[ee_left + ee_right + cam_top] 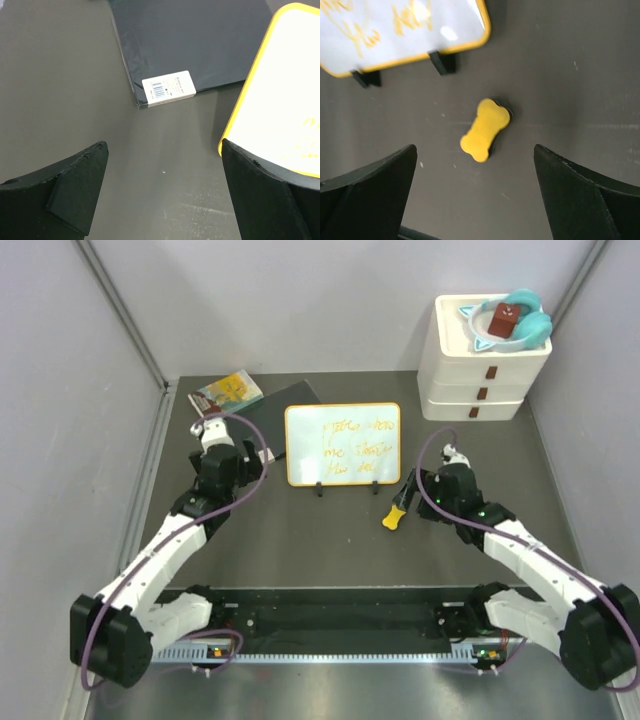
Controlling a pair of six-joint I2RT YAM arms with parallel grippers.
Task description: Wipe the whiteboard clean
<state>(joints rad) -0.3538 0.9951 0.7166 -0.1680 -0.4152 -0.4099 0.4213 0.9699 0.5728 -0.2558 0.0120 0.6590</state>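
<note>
Whiteboard (342, 444) on dark tabletop (330, 540), pale walls (320, 300)

The top view looks down from above and behind the arm bases and takes in the whole table (300, 535). Each wrist view sits low and close, facing out between its own jaws. All three share the whiteboard (343, 444): just ahead of the left wrist's right jaw, and ahead of the right wrist's left jaw.
</note>
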